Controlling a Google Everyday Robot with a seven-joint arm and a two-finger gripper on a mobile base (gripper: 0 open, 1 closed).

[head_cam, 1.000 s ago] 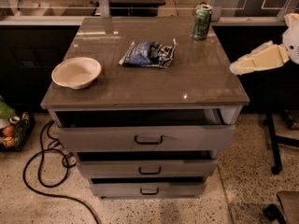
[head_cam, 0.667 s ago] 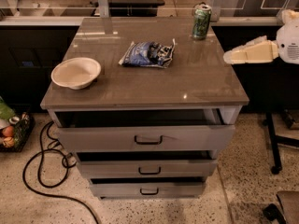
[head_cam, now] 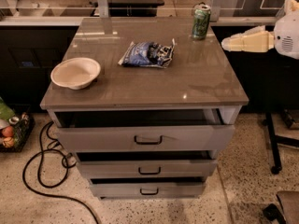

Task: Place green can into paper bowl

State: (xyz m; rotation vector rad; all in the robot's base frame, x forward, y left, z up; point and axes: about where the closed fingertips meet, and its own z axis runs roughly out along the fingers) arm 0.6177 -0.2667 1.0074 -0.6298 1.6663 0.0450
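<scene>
Gripper (head_cam: 227,43) is hovering right of the upright green can (head_cam: 201,22) at the cabinet's (head_cam: 187,78) back edge; clenched or released, I cannot tell. Approaching level at mid-height would suit; paper bowl (head_cam: 75,72) is sitting front-left.

One can (head_cam: 201,22), bowl (head_cam: 74,72), bag (head_cam: 147,54), right-side tool (head_cam: 225,43).

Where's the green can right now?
In the camera view, the green can stands upright at the far right corner of the cabinet top; the gripper hovers just right of it.
</scene>
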